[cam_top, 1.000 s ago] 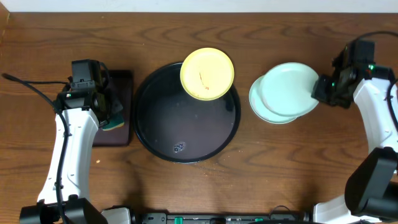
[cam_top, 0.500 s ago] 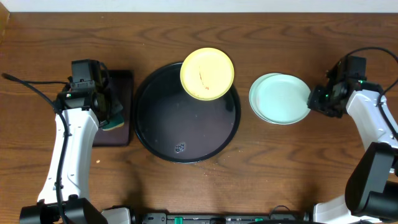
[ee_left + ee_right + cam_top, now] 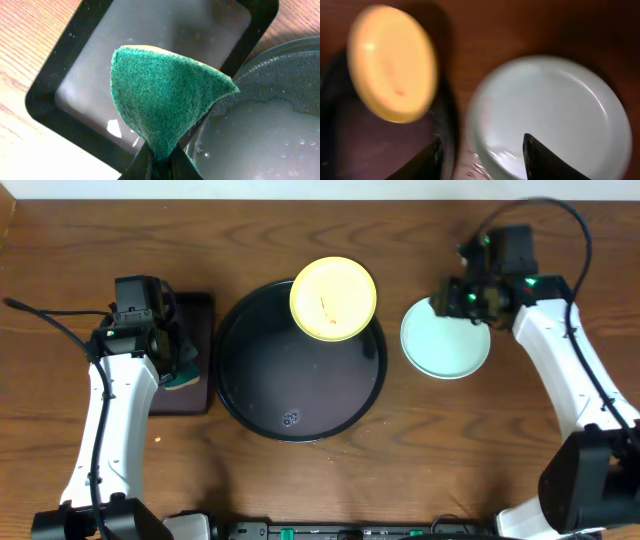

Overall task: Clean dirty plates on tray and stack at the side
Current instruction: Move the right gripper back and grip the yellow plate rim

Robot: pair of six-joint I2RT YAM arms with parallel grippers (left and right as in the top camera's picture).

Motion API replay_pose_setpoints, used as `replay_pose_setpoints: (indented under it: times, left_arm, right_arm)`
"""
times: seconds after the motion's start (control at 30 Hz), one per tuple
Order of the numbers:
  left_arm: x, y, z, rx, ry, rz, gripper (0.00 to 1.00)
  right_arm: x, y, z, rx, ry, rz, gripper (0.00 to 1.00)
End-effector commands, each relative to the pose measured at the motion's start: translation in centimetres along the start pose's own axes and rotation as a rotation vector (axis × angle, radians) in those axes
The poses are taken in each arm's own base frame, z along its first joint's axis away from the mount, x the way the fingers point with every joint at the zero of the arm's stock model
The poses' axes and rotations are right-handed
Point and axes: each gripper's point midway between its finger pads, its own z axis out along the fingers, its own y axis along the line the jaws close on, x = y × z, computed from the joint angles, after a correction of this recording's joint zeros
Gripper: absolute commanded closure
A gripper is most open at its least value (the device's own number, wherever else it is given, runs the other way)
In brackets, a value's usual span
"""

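We see the yellow plate [image 3: 333, 298] resting on the rim of the round tray [image 3: 262, 370] at 1 o'clock, partly overhanging it. A thin reddish smear marks its middle. The tray's floor looks wet, with small specks near 6 o'clock. The mint plates [image 3: 445, 345] lie stacked on the table at 3 o'clock from the tray. The top one looks clean, and we can hardly make out the lower one. The right gripper [image 3: 482, 159] hangs over the stack's 11 o'clock edge, fingers wide and empty. At 9 o'clock, over the small rectangular tray [image 3: 75, 90], the left gripper [image 3: 156, 167] pinches a green sponge [image 3: 165, 95].
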Motion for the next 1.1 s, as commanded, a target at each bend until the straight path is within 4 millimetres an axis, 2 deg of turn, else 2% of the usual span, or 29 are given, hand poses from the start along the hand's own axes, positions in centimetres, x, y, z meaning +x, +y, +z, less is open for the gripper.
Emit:
replay_pose_setpoints:
  times: [0.0, 0.07, 0.23, 0.37, 0.53, 0.7, 0.97, 1.07]
  left_arm:
    - [-0.3, 0.1, -0.2, 0.000, -0.007, 0.003, 0.93]
    - [-0.3, 0.1, -0.2, 0.000, -0.007, 0.003, 0.93]
    - [-0.3, 0.1, -0.2, 0.000, -0.007, 0.003, 0.93]
    - [-0.4, 0.1, -0.2, 0.000, -0.007, 0.003, 0.93]
    - [-0.3, 0.1, -0.2, 0.000, -0.007, 0.003, 0.93]
    - [-0.3, 0.1, -0.2, 0.000, -0.007, 0.003, 0.93]
    - [-0.3, 0.1, -0.2, 0.000, -0.007, 0.003, 0.93]
    - [-0.3, 0.1, -0.2, 0.000, -0.006, 0.003, 0.93]
  right_arm:
    - [-2.6, 3.2, 0.1, -0.041, -0.029, -0.095, 0.52]
    - [-4.1, 5.0, 1.5, -0.053, 0.005, -0.152, 0.52]
    - [-5.7, 6.9, 5.5, -0.078, 0.105, -0.226, 0.49]
    - [-5.2, 7.5, 9.6, -0.113, 0.196, -0.231, 0.49]
    - [-3.1, 7.1, 14.2, -0.146, 0.286, -0.209, 0.55]
    - [-1.8, 6.9, 15.8, -0.139, 0.321, -0.209, 0.65]
    - [-1.3, 7.8, 16.0, -0.141, 0.330, -0.230, 0.95]
    - [-0.1, 8.5, 15.8, -0.144, 0.370, -0.235, 0.99]
